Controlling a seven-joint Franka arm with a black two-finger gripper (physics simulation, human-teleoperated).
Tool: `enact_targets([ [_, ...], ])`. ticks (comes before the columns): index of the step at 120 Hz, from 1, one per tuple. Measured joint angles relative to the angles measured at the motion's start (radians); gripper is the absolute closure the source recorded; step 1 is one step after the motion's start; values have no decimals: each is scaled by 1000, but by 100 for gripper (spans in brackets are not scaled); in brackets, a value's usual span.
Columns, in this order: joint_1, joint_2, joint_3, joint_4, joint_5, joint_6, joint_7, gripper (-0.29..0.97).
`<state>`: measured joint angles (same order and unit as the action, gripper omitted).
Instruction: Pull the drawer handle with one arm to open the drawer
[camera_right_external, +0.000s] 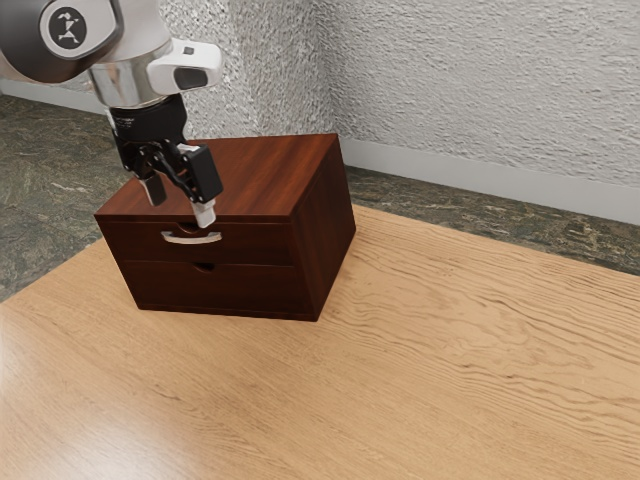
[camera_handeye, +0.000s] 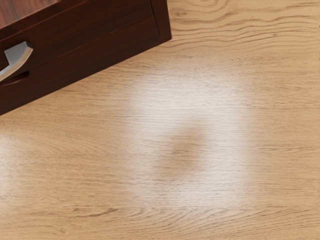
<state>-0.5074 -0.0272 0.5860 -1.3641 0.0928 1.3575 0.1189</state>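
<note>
Gripper: the black gripper (camera_right_external: 181, 203) hangs fingers-down over the front top edge of the cabinet, its fingers spread with nothing between them.
Fingers: the white-tipped finger (camera_right_external: 205, 212) nearer the exterior view's right ends just above the handle; whether it touches cannot be told. The other finger sits higher and toward the exterior view's left.
Arm: the arm (camera_right_external: 120, 50) comes down from the exterior view's upper left.
Handle: the curved silver handle (camera_right_external: 190, 238) is on the upper drawer's front, directly below the gripper. In the wrist view one end of it shows against the dark front.
Upper drawer: the upper drawer (camera_right_external: 250, 243) looks flush with the cabinet's front, so shut.
Lower drawer: the lower drawer (camera_right_external: 240, 285) has a small notch at its top edge and also sits flush.
Cabinet: the dark reddish wood cabinet (camera_right_external: 270, 175) stands on the table near its far edge, turned at a slight angle.
Table: the light wood table (camera_right_external: 450, 380) carries a soft glare patch in the wrist view.
Surroundings: a rough white wall (camera_right_external: 480, 70) and a mottled stone floor (camera_right_external: 40, 170) lie behind.
</note>
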Motion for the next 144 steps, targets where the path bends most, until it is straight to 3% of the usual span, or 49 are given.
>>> enact_targets([
  [16,-7,-1,4,8,-5,-2,0,0],
  [25,-24,-6,27,197,-28,-13,-1,0],
  [33,-6,-5,24,269,-40,-4,-3,0],
  [74,46,25,17,280,-58,18,-7,0],
  [89,56,0,-12,131,-63,21,-8,0],
  [100,-13,-163,-30,-122,-68,65,-9,0],
  [110,13,-319,-43,-337,-72,90,-10,0],
  [114,61,-367,-79,-401,-74,94,-10,0],
  [127,408,-507,-407,-580,-115,92,-8,0],
  [134,470,-541,-487,-631,-127,100,8,0],
  [144,492,-588,-521,-723,-102,144,57,0],
])
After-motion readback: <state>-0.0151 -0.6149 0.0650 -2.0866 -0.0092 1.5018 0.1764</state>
